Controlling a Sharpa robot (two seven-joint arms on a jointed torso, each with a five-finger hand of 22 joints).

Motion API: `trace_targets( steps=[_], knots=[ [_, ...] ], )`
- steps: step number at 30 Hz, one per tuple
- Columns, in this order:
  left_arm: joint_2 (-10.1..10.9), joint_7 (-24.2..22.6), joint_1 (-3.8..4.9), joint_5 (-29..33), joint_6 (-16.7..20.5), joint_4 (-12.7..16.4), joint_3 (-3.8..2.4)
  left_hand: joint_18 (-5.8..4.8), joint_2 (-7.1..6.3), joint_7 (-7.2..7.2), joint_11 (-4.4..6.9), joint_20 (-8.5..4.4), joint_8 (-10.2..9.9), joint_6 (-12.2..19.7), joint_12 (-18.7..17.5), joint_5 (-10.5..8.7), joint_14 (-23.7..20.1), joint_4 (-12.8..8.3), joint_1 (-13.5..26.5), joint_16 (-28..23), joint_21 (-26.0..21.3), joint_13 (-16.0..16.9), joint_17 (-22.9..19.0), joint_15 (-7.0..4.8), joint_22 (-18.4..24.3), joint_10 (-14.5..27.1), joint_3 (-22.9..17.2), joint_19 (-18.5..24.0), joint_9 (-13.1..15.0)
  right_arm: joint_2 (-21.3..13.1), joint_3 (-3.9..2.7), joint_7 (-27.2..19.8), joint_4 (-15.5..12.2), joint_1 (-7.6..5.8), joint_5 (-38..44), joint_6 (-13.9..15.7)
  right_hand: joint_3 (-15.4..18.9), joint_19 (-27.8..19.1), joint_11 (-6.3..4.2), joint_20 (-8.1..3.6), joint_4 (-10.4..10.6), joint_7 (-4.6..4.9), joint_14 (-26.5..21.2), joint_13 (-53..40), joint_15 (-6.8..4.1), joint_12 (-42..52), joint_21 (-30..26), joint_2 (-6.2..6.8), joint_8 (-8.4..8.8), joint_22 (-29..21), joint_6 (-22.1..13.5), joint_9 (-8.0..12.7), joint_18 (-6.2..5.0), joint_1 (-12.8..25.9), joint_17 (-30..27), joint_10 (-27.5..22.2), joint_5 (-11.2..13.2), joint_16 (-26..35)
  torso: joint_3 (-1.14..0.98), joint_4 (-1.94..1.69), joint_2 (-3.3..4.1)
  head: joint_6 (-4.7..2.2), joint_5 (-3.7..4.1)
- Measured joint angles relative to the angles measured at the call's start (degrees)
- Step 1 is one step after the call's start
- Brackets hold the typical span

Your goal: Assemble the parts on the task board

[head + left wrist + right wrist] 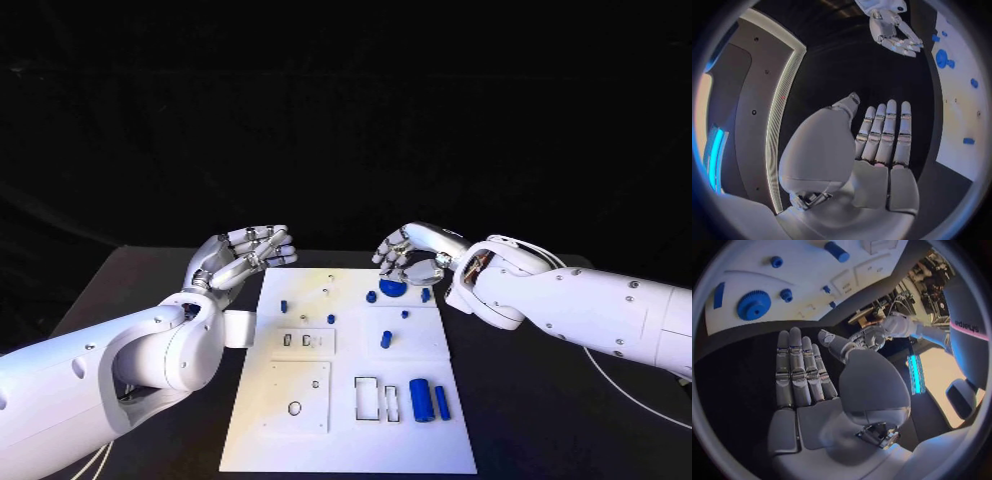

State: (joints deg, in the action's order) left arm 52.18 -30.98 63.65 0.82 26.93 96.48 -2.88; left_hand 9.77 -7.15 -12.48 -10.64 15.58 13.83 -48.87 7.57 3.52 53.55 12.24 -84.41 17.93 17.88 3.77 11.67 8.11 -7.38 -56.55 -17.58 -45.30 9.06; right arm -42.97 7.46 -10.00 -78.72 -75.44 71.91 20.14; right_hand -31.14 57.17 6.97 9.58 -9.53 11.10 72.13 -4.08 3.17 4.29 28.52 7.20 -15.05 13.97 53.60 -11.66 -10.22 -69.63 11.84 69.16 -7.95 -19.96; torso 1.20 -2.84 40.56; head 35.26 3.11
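Observation:
The white task board (346, 440) lies in the middle of the black table. A blue gear (392, 287) sits near its far edge, with small blue pegs (371, 296) beside it. A thick blue cylinder (420, 399) and a thin one (441, 402) lie near the front right. My right hand (411, 258) hovers just beyond the gear with fingers apart, holding nothing. My left hand (245, 250) hangs off the board's far left corner, also empty. The left wrist view shows my left hand's fingers (879, 137) straight, and the right wrist view shows my right hand's fingers (801, 370) straight, with the gear (753, 305) beyond them.
Rectangular slots (368, 398) and an oval hole (294, 408) are cut into the board's near half. A white tab (240, 328) sticks out from my left wrist by the board's left edge. Bare black table (534, 420) lies on either side of the board.

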Motion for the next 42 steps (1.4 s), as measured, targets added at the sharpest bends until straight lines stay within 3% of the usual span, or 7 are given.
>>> trace_targets(
  steps=[10,16,18,20,23,28,42],
  knots=[
    [0.9,1.0,0.01,-0.3,-2.2,1.0,-0.03,0.0,-0.41,-0.1,0.19,-0.01,0.0,-0.1,-0.5,0.0,0.3,0.2,0.4,0.0,0.1,0.0,0.2,0.08,0.0,-0.2,-0.1,-0.4,0.0,2.3,-0.1,6.6,0.5,-0.53,15.8,-2.7,1.8,7.4,-1.06,-3.03,1.8,-0.87,11.6,-0.4,-2.48,-0.4,9.8,2.18,1.35,6.2,0.9,0.0,0.0,1.0,9.1,0.0,0.7,-10.7,0.4,-0.51,1.57,-0.43,0.95],
    [1.5,1.3,0.01,-0.3,-2.9,1.0,-0.03,-0.01,-0.41,-0.1,0.19,-0.22,0.0,-0.1,-0.5,0.0,0.3,0.2,0.4,0.0,0.1,0.0,0.2,0.08,0.0,-0.2,-0.2,-0.6,0.0,3.2,-0.1,8.4,1.2,-0.54,19.6,-3.5,2.4,7.9,-0.92,-3.23,2.6,-0.99,11.6,-1.6,-2.47,0.0,15.1,3.01,1.68,11.3,0.7,-0.1,0.0,0.8,15.1,-3.3,-0.6,-18.5,0.58,-0.85,2.16,-0.38,1.45],
    [1.6,1.4,0.01,-0.3,-3.0,1.0,-0.03,-0.01,-0.41,-0.1,0.19,-0.22,0.0,-0.1,-0.5,0.0,0.3,0.2,0.4,0.0,0.1,0.0,0.2,0.08,0.0,-0.2,-0.5,-0.6,0.0,3.3,-0.1,8.8,1.4,-0.54,20.4,-3.7,2.6,9.6,-1.22,-3.36,2.9,-0.98,11.6,-1.9,-2.47,0.6,19.3,3.03,1.67,16.4,0.7,-0.2,0.05,0.7,16.9,-4.4,-0.7,-21.4,0.62,-0.94,2.25,-0.35,1.5],
    [1.8,1.4,0.01,-0.3,-3.2,1.2,-0.03,-0.01,-0.41,-0.1,0.19,-0.21,0.0,-0.1,-0.5,0.0,0.3,0.2,0.4,0.0,0.2,0.0,0.2,0.08,0.0,-0.2,-0.5,-0.6,0.0,3.4,-0.1,9.3,1.7,-0.53,21.2,-3.9,2.7,11.1,-0.91,-3.33,3.3,-0.98,11.7,-2.3,-2.35,1.5,24.4,3.37,1.67,22.7,0.7,-0.3,1.38,0.4,21.1,-5.1,-0.7,-26.5,0.69,-1.13,2.38,-0.3,1.6],
    [1.9,1.5,0.01,-0.3,-3.3,1.3,-0.03,-0.01,-0.41,-0.1,0.19,-0.22,0.0,-0.1,-0.7,0.0,0.3,0.2,0.4,0.0,0.4,0.0,0.2,0.08,0.0,-0.2,-0.5,-1.0,0.0,3.7,-0.1,9.8,1.8,-0.5,22.0,-4.3,2.8,14.0,-0.79,-3.17,4.0,-0.98,11.8,-2.8,-2.26,2.6,32.7,3.41,1.67,33.4,0.7,-0.6,2.71,0.4,32.4,-6.1,-0.7,-38.1,0.79,-1.4,2.53,-0.31,1.67],
    [2.0,1.6,0.01,-0.3,-3.5,1.5,-0.03,-0.01,-0.71,-0.1,0.19,-0.22,0.0,-0.1,-0.7,0.0,0.3,0.2,0.7,0.0,0.4,0.0,0.3,0.08,0.0,-0.2,-0.5,-1.0,0.0,4.0,-0.1,10.3,2.0,-0.42,23.1,-5.4,2.6,16.7,-0.71,-2.94,4.4,-0.98,11.9,-3.1,-2.14,3.4,39.8,3.61,1.67,42.9,0.7,-0.9,3.61,0.2,42.7,-6.7,-1.0,-48.0,0.83,-1.69,2.73,-0.47,1.58],
    [1.8,1.8,0.01,-0.2,-3.7,1.4,-0.03,-0.02,-0.71,-0.1,0.19,-0.43,0.0,-0.1,-1.0,0.0,0.3,0.2,0.7,0.0,0.4,0.0,0.3,0.09,0.0,-0.2,-0.5,-1.2,-0.1,4.4,-0.05,10.9,2.5,0.05,24.2,-8.1,1.8,18.5,-0.72,-2.4,5.1,-1.28,12.0,-3.1,-2.06,4.3,44.9,3.3,0.88,50.1,1.5,-1.5,4.51,-0.1,48.9,-7.1,-1.0,-54.0,0.86,-1.96,3.24,-0.64,1.86]
  ],
)
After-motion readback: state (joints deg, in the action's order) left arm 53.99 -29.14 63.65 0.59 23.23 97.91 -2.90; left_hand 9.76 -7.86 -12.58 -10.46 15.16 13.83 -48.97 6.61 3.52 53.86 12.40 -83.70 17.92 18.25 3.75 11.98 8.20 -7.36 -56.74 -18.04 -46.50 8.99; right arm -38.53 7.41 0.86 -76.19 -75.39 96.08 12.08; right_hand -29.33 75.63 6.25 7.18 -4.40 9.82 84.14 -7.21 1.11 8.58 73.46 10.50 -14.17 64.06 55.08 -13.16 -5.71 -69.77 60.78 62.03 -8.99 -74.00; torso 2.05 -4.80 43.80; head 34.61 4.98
